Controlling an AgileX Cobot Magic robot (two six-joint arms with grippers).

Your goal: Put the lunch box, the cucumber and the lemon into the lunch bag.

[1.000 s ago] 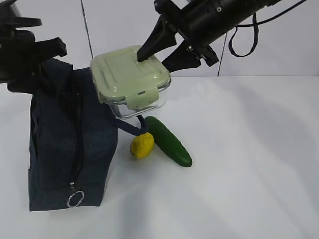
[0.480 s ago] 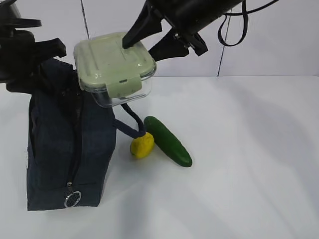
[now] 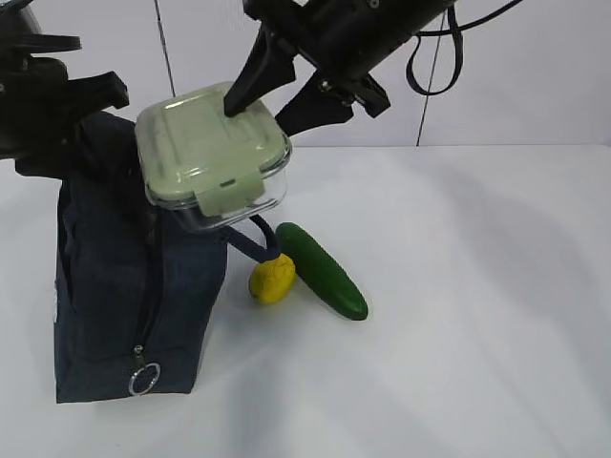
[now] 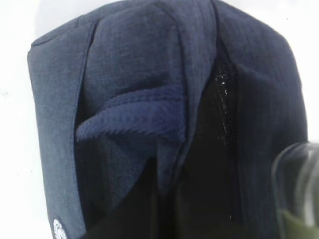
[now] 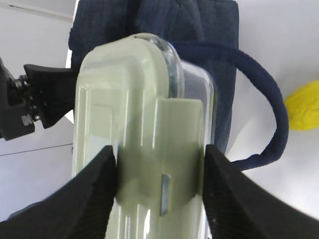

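- Exterior: right claw (image 3: pixel 277 95) grips lunch box (image 3: pixel 205 143) above lunch bag (image 3: pixel 115 277); lemon (image 3: pixel 272 279), cucumber (image 3: pixel 321 270) on surface (image 3: pixel 477 315), nothing bagged yet.
- Left wrist: bag opening only; left claw shut.
- Right wrist: jaws clamp box sides.

The exterior camera looked down at a slant from in front of the lunch bag (image 3: pixel 134 286), taking in the bag entire. The left wrist camera sat very close above the bag (image 4: pixel 149 124), facing down its top. The right wrist camera looked past the lunch box (image 5: pixel 144 149) to the same bag (image 5: pixel 209 30).
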